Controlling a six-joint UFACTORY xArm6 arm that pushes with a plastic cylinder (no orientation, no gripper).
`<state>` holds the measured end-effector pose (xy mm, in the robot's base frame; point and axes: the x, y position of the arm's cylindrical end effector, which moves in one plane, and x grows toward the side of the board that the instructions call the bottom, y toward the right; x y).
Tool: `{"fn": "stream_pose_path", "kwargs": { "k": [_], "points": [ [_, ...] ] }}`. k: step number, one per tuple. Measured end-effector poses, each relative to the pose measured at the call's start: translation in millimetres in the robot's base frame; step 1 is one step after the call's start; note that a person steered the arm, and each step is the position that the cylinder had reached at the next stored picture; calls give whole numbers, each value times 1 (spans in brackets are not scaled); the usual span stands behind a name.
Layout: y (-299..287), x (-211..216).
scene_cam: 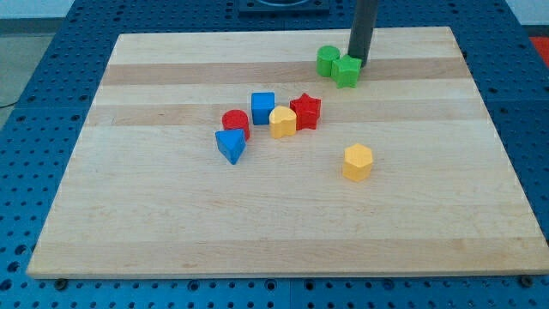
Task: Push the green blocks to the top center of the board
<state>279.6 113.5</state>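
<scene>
My tip [358,63] touches green star [346,72] at its right rear; green cylinder [327,61] adjoins. No pincer fitted, nothing held. Risk: off-centre shove splits pair, or sends one off bench [171,232] top edge.

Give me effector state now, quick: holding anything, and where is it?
My tip: a bare rod, no jaws, holding nothing; at the view's top, against the green star, with the green cylinder just left of it.

My tip [358,62] points straight down near the view's top, the rod seemingly upright.
</scene>
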Motion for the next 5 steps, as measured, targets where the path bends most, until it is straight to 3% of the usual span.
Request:
{"fn": "stream_pose_path", "kwargs": {
  "k": [1, 2, 3, 5],
  "points": [
    [21, 3],
    [73, 39],
    [71, 60],
    [29, 56]
  ]
}}
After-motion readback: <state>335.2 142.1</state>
